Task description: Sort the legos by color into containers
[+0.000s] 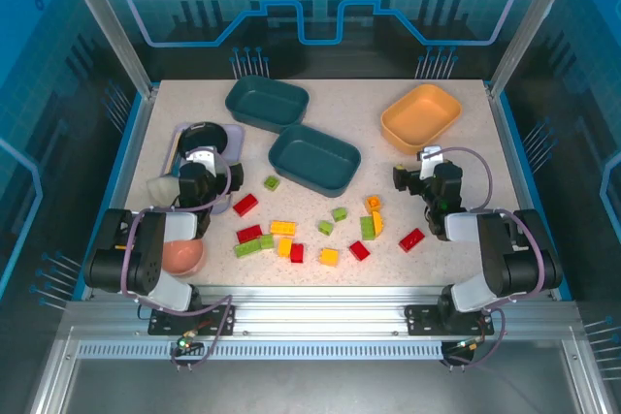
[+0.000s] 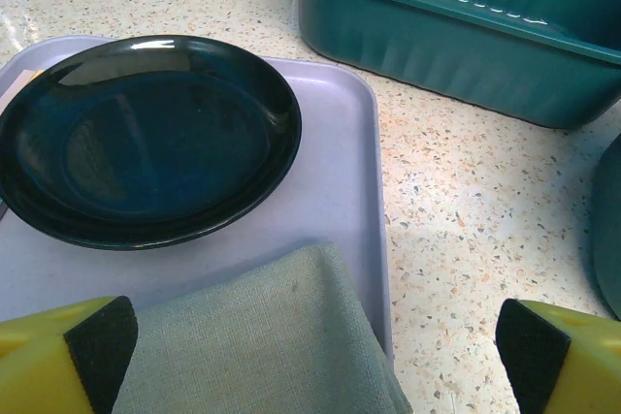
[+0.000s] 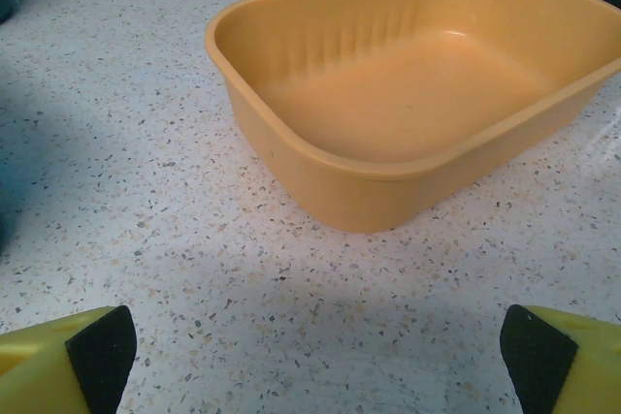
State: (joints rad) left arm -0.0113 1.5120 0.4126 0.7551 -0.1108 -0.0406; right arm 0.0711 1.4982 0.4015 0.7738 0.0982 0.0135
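Counted two teal trays [image 1: 267,102], one orange tray [image 1: 420,115], five red legos [image 1: 245,204], five yellow-orange legos [image 1: 282,228], roughly six green legos [image 1: 368,227].

Tabletop [image 1: 369,94]: cream, speckled dark and tan.
Dark teal tray [image 1: 267,102]; second dark teal tray [image 1: 313,158]; orange tray [image 1: 420,116].
Red legos [image 1: 245,205]; yellow-orange legos [image 1: 282,228]; light green legos [image 1: 340,213].
Dish [image 2: 146,138]: glossy black.
Lavender tray [image 2: 335,172].
Cloth [image 2: 262,346]: muted grey-green, fine weave.
Bowl [image 1: 181,256]: pink.
Left tool [image 2: 310,366], right tool [image 3: 310,366]: yellow fingers [image 2: 29,366], black pads [image 2: 102,346].
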